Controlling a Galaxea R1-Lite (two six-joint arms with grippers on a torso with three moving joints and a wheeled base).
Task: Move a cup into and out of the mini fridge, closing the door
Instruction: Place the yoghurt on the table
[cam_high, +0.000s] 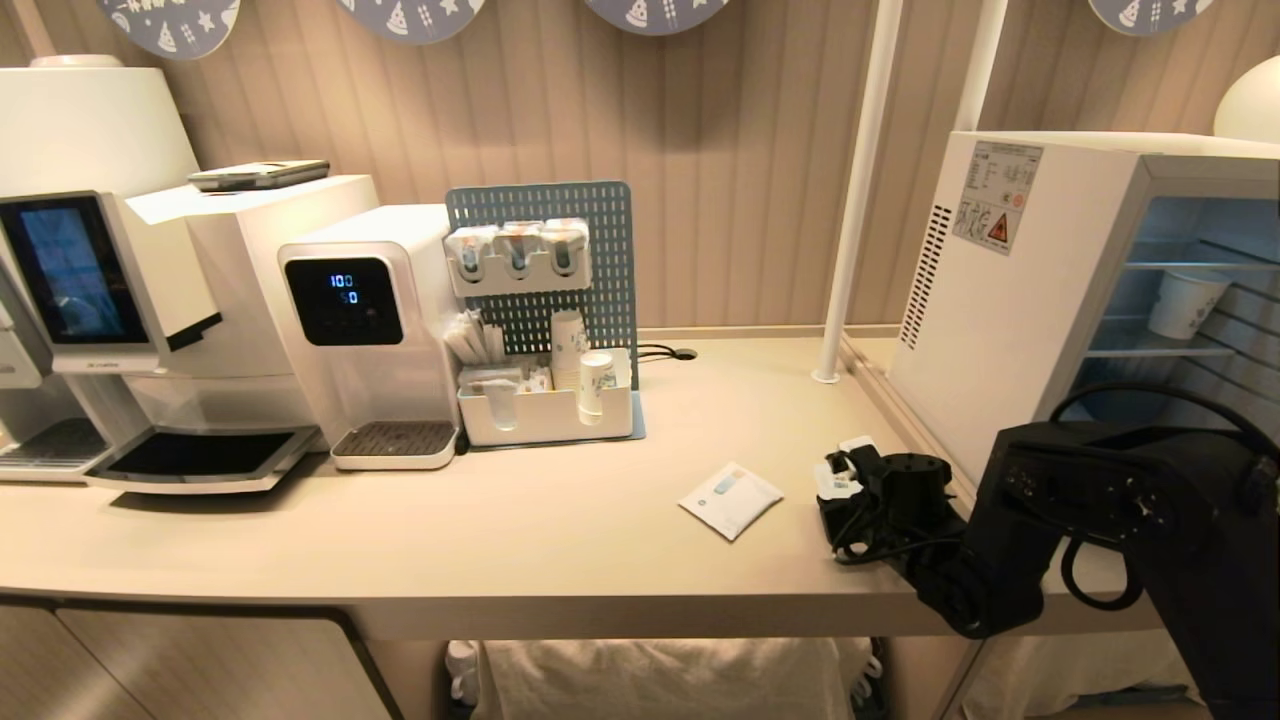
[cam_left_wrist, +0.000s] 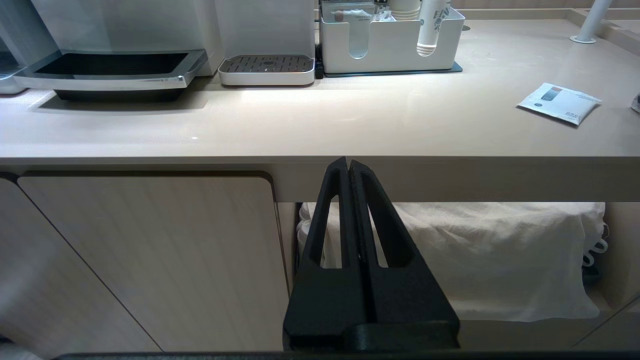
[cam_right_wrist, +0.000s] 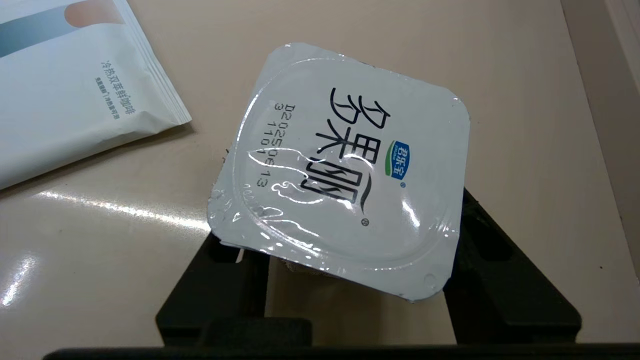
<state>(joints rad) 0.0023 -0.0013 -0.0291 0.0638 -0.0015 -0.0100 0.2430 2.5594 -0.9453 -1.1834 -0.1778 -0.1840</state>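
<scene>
- The right gripper (cam_high: 845, 485) reaches low over the near right part of the counter (cam_high: 560, 500), just left of the mini fridge (cam_high: 1000, 300).
- From the right wrist view, the cup (cam_right_wrist: 345, 170) sits between the two black fingers (cam_right_wrist: 505, 280), its foil lid with black lettering and a small blue-and-green logo facing the camera and tilted a little.
- The fingers stand on either side of the cup body, below the lid's rim; whether they press on it or stand just clear I cannot tell.
- In the head view the cup (cam_high: 838, 480) shows only as white bits at the gripper's tip, on or just above the counter.
- A flat white packet (cam_high: 730, 498) lies on the counter just left of the cup, apart from it.
- The fridge stands open toward the right, showing shelves and a white paper cup (cam_high: 1185, 300) on one of them; the door itself is not in sight.
- The left gripper (cam_left_wrist: 350, 170) hangs below the counter's near edge in front of an open bay with a white cloth (cam_left_wrist: 150, 250), fingers pressed together with nothing between them.
- Far left on the counter stand a coffee machine (cam_high: 150, 300), a water dispenser (cam_high: 370, 330) and a white caddy (cam_high: 545, 410) with paper cups.
</scene>
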